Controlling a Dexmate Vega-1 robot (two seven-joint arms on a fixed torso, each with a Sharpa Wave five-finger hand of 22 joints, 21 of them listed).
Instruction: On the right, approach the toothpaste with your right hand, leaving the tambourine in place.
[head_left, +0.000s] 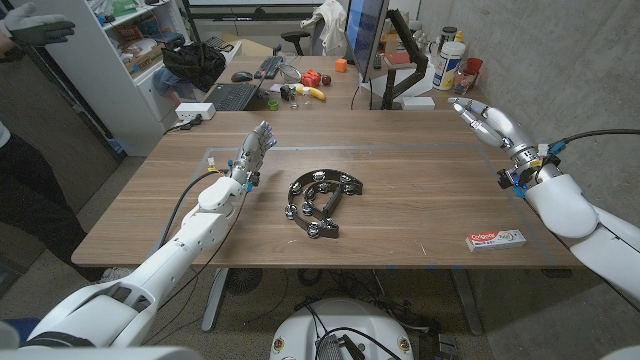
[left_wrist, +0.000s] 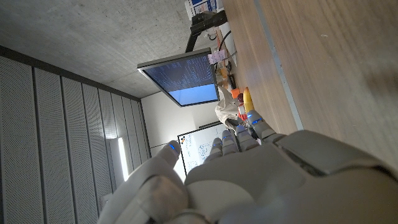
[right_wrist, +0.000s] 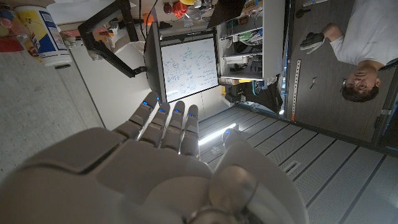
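The wooden table (head_left: 420, 190) lies before me with the tambourine (head_left: 322, 203) near its middle, and that stays put. My right hand (head_left: 487, 122) hangs raised at about two o'clock from it, fingers straight and close together, holding nothing. My left hand (head_left: 254, 153) stands at ten o'clock, fingers extended, also empty. The toothpaste (head_left: 496, 239) lies flat at four o'clock, near the table's front edge. I should bring my right hand back and down toward the toothpaste, keeping well right of the tambourine.

a keyboard (head_left: 232, 95), a banana (head_left: 315, 93) and a white tub (head_left: 451, 66) sit beyond the table's (head_left: 400, 180) far edge.
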